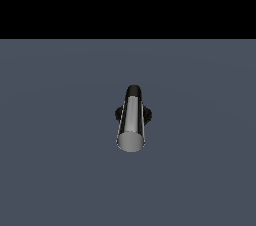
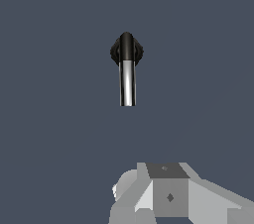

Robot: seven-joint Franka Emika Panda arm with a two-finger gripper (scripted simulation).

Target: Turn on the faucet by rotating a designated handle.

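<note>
The faucet (image 1: 148, 115) stands on the grey floor in the middle of the exterior view. Its black ribbed base shows only as dark bulges behind the handle (image 1: 131, 120). The handle is a shiny silver-grey cylinder that runs from the black elbow (image 1: 133, 90) toward the camera, flat round end in front. In the wrist view the faucet base (image 2: 115, 52), elbow (image 2: 126, 44) and handle (image 2: 127, 84) are seen from above, at a distance. Grey and white blocky parts of my gripper (image 2: 168, 196) sit at the picture's edge, well apart from the faucet. Its fingertips show there.
Plain grey floor (image 1: 60, 170) lies all around the faucet. A black background (image 1: 128, 0) fills the upper part of the exterior view. The arm does not appear in the exterior view.
</note>
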